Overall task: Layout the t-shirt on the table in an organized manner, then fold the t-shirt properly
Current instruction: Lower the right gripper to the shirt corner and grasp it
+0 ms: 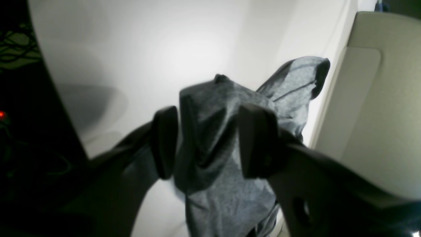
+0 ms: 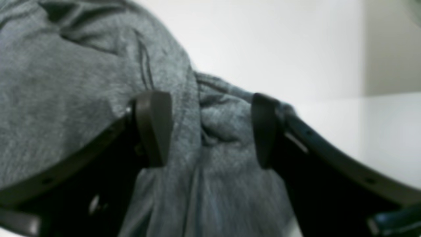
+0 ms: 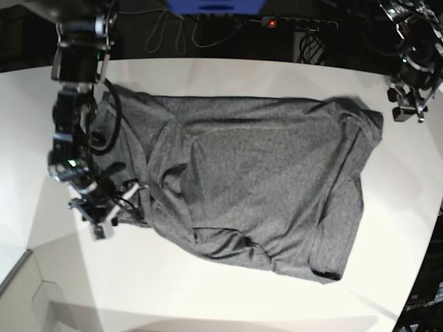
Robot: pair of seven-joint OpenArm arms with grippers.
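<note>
No legible text, labels, brands or numbers anywhere. T-shirt [image 3: 256, 180] plain, no print. Table [image 3: 208, 290] unmarked. Arm housings show no readable markings.

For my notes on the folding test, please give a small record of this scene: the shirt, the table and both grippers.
shirt: dark grey t-shirt, spread over the middle of the table, still wrinkled, with bunched folds on its side near the right arm
table: white table, bare around the shirt
left gripper: left gripper part open and empty, above the table by one corner of the shirt
right gripper: right gripper open, fingers apart, cloth lying between them at the shirt's edge
folding: not yet done
</note>
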